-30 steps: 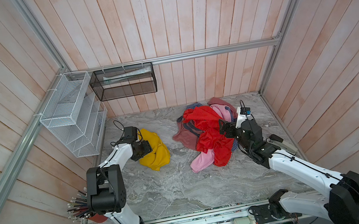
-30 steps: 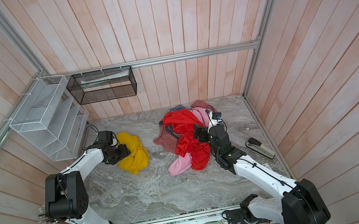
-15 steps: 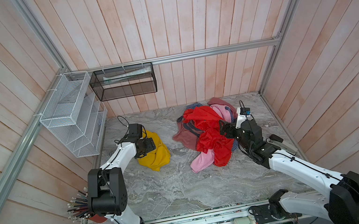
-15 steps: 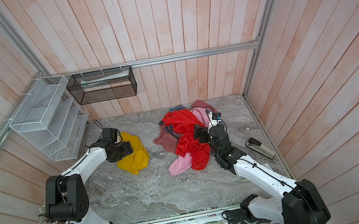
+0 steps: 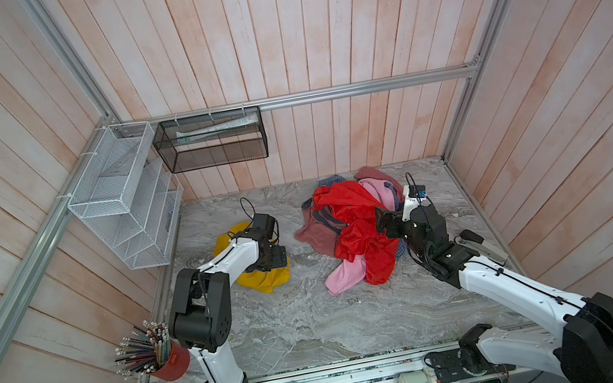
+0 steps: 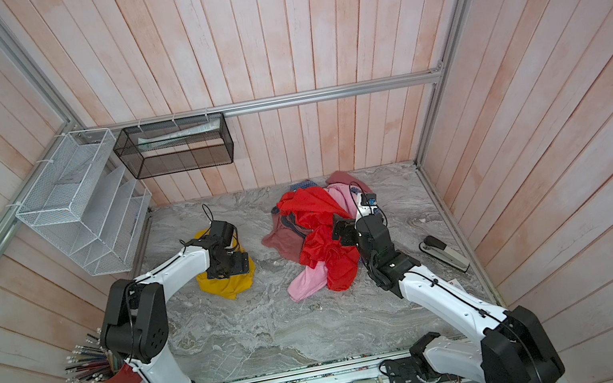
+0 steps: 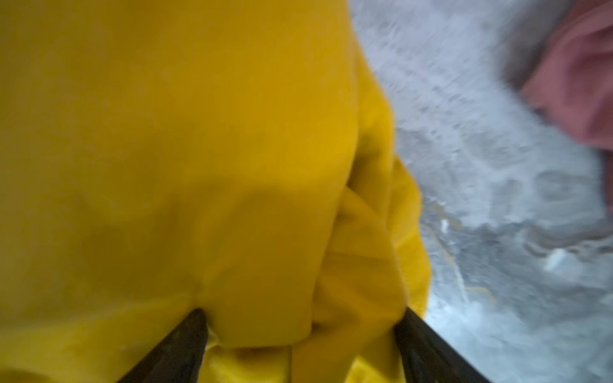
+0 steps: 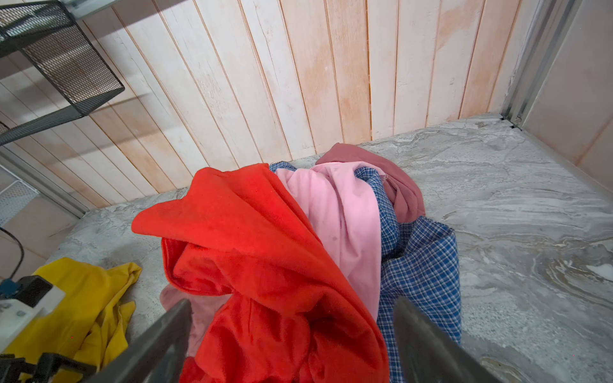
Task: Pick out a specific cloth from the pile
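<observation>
The mustard-yellow cloth lies crumpled on the marble table, left of the pile and apart from it. My left gripper sits low on top of it. In the left wrist view its jaws stand wide open, with a fold of the yellow cloth bulging between them. The pile holds red, light pink, blue checked and maroon garments. My right gripper hovers open over its red cloth. The yellow cloth also shows in the right wrist view.
A white wire rack hangs on the left wall and a black mesh basket on the back wall. A red cup of pencils stands at the near left. A stapler lies by the right wall.
My left gripper has shifted a little to the right over the yellow cloth and its jaws have spread wider. The cloth stays on the table. The right arm has not moved.
</observation>
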`<state>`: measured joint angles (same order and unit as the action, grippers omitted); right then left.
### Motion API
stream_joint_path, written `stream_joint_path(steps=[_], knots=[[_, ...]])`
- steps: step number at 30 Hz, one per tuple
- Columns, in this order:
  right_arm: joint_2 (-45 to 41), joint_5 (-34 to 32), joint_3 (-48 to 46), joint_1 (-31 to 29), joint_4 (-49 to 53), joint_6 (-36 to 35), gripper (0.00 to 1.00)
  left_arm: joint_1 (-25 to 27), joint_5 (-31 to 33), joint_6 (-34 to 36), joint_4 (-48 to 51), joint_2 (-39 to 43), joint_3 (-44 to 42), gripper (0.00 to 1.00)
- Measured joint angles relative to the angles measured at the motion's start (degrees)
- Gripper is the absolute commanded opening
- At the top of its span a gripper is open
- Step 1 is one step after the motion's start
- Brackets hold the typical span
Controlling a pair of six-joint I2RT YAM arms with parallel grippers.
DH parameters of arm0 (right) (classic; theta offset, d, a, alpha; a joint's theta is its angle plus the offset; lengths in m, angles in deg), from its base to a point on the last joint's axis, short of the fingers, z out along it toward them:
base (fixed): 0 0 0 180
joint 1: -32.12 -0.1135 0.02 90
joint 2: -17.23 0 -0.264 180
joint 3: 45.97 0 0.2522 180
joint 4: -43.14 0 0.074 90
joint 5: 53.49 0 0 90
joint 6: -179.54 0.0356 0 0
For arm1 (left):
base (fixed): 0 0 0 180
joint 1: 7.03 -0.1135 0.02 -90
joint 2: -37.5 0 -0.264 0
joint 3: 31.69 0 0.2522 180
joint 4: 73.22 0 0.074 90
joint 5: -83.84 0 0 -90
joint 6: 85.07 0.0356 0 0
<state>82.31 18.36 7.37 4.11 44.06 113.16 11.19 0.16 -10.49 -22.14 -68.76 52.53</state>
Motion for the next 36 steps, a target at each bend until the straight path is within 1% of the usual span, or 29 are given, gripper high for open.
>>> stream_joint_path(steps=[4,6,7,10,11,13,15,19,24,32,36], knots=[[-0.46,-0.74,0.0,0.0,0.9,-0.13,0.95,0.07,1.68,0.26,0.94,-3.28,3.04,0.89],[-0.96,-1.14,0.0,0.04,1.14,-0.11,0.96,0.04,2.51,0.44,0.87,-4.81,4.66,0.85],[-1.33,-1.36,0.0,0.09,1.25,-0.11,0.96,-0.04,3.06,0.61,0.81,-5.7,5.55,0.78],[-2.19,-1.77,0.0,0.09,1.57,-0.09,0.95,-0.98,3.48,0.87,0.22,-7.54,7.8,0.46],[-2.47,-1.9,0.0,0.09,1.79,-0.09,0.96,-1.64,3.1,1.01,-0.13,-7.85,8.28,0.4],[-2.99,-2.32,0.0,0.09,2.38,-0.09,0.96,-3.48,1.66,0.87,-1.07,-8.17,9.01,0.29],[-3.5,-2.75,-0.04,0.09,2.69,-0.09,0.96,-5.29,0.17,1.05,-1.73,-8.57,9.79,0.2],[-4.2,-3.21,-0.22,0.15,2.71,-0.04,0.96,-9.31,-2.82,0.98,-2.19,-10.8,13.38,0.12],[-4.24,-3.43,-0.22,0.2,2.78,0.13,0.96,-12.37,-4.44,1.05,-1.36,-15.58,20.94,0.12],[-4.37,-3.72,-0.22,0.26,3.3,0.13,0.96,-13.62,-6.19,1.05,1.46,-26.73,38.01,0.12],[-5.6,-4.44,-0.46,0.31,3.63,0.13,0.96,-13.7,-6.82,0.83,2.16,-29.11,41.72,0.17]])
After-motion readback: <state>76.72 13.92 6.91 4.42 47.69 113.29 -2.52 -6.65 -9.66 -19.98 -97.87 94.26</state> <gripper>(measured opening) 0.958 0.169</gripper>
